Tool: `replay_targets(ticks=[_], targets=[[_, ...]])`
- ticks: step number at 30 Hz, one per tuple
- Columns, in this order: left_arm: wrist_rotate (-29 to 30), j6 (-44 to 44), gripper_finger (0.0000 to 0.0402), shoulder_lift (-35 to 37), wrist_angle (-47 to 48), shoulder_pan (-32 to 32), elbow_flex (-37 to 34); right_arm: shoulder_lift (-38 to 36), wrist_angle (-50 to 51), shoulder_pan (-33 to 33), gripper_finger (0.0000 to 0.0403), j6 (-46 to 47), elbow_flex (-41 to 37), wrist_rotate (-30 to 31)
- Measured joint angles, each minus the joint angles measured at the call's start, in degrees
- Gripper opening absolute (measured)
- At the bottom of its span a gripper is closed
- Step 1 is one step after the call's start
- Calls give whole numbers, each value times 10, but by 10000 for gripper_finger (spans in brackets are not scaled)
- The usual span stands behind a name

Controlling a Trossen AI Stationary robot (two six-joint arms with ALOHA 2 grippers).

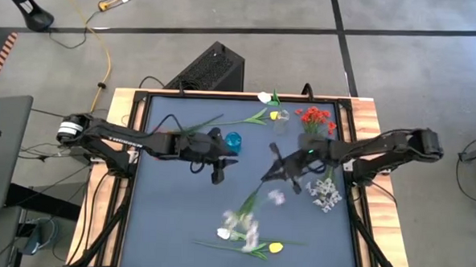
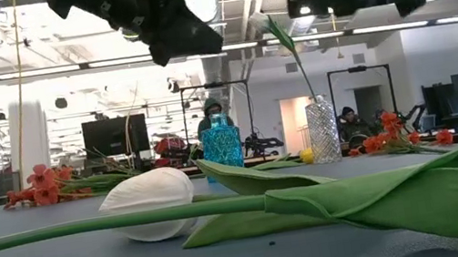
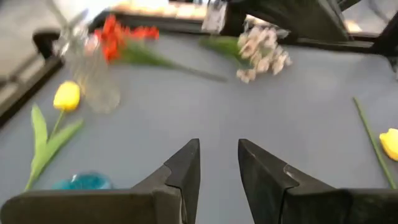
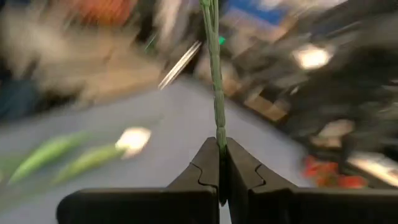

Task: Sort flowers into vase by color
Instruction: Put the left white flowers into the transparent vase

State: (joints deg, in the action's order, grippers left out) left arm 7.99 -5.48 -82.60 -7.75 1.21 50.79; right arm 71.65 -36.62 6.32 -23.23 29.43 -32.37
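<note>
**A:** Your right gripper (image 4: 222, 155) has its jaws pinched tight on a thin green stem (image 4: 214, 74), which runs straight out from the tips. In the high view that stem (image 1: 251, 200) slants from the jaws, above the middle of the table (image 1: 178, 219), down toward your near edge, ending in pale blossoms (image 1: 238, 224) too blurred to name.

**B:** And the vases?

**A:** The clear vase (image 1: 281, 122) stands at the far edge, beyond the right gripper; the blue vase (image 1: 233, 140) is just beside your left gripper (image 1: 218, 166). The right arm carries the flower, so I'd judge it has to lift the blossom end and turn the stem upright before any vase mouth is reachable.

**B:** The left arm?

**A:** Its jaws are parted a little and hold nothing (image 3: 217, 165); it hovers mid-table.

**B:** What else lies about?

**A:** Red flowers (image 1: 315, 117) near the clear vase, a white-pink spray (image 1: 325, 194) just under the right arm, a yellow tulip (image 1: 275, 248) near the front edge, and a white tulip (image 1: 264, 97) at the far edge.
</note>
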Motion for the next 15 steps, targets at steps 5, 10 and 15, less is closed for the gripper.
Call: replay_targets(ticks=[5,10,15], targets=[[3,67,96,-1,-222,16,-66,14,-291,50,29,241,-75,45],[8,100,96,-8,-375,14,-83,52,-316,45,29,312,-69,96],[32,126,104,-10,-383,12,-73,95,-317,29,29,319,-37,118]])
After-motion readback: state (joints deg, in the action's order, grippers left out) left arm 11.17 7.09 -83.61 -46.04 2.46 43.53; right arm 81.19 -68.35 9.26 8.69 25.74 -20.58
